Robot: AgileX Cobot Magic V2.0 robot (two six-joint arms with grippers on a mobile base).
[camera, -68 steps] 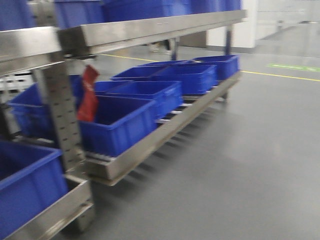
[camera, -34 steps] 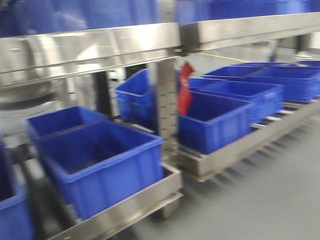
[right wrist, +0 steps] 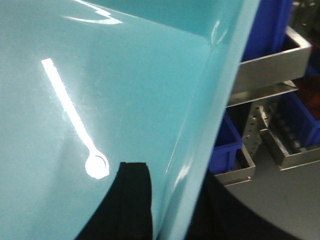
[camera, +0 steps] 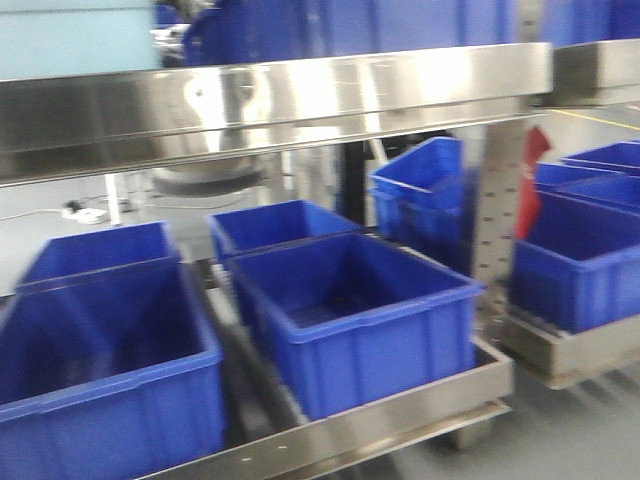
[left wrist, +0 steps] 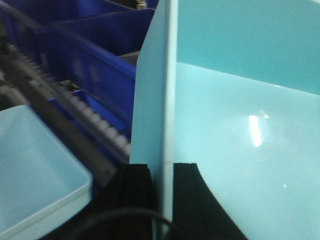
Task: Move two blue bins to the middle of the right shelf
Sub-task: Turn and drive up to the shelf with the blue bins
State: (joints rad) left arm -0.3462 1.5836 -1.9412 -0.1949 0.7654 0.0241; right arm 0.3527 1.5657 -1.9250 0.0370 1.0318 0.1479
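Observation:
A pale turquoise bin fills both wrist views. My left gripper (left wrist: 161,167) is shut on its upright wall (left wrist: 160,90), one black finger (left wrist: 134,185) on each side. My right gripper (right wrist: 170,185) is shut on the opposite wall (right wrist: 215,105), with one finger (right wrist: 132,195) inside the bin. Dark blue bins (camera: 355,315) sit on the steel roller shelf (camera: 400,425) in the front view. Neither gripper shows in that view.
A second pale bin (left wrist: 35,170) lies low at the left wrist's left. A steel upper shelf beam (camera: 270,100) crosses the front view. A perforated post (camera: 495,230) and red tag (camera: 533,160) separate this rack from the right-hand one (camera: 575,265). Grey floor (right wrist: 295,200) lies at the right.
The front view has swung left along the racks: the post and red tag slid from left to right of the frame, and the left rack's bins now fill the view.

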